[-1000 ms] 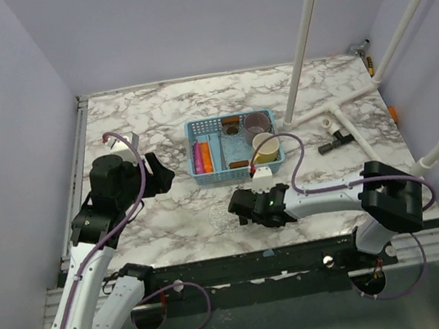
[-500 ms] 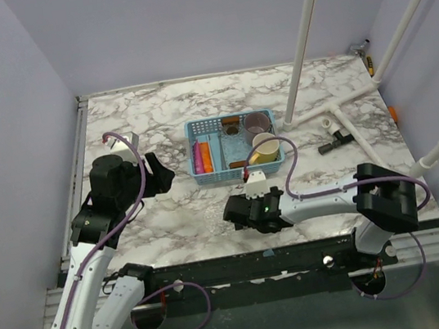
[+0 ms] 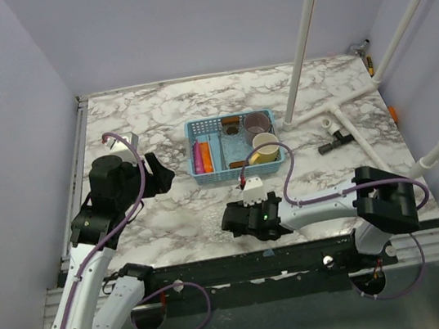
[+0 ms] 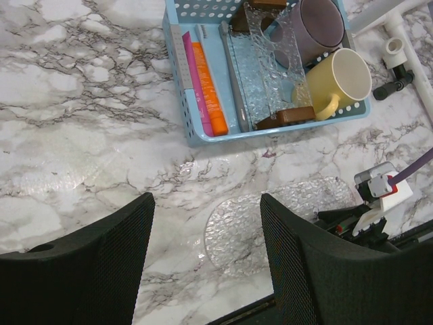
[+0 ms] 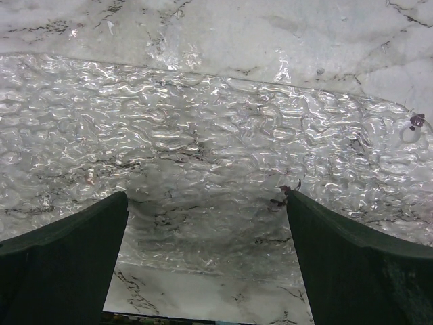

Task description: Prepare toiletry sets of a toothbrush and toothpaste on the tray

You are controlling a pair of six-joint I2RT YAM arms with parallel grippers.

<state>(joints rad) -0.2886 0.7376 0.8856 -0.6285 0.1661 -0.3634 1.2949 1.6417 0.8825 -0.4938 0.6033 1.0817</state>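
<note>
Right gripper [image 5: 206,196] wide, empty, over clear bumpy sheet [image 5: 203,115], left gripper [image 4: 206,200] parted, empty, yellow mug [image 4: 338,76] in tray [image 4: 175,74]

Marble tabletop [image 3: 154,116] carries: blue mesh tray [image 4: 177,74] just ahead of left gripper [image 4: 206,200]; clear dimpled plastic sheet [image 5: 203,135] flat on the marble directly under right gripper [image 5: 206,196]; white pipe frame [image 3: 337,118] and black fitting [image 3: 336,145] well apart from both.
</note>
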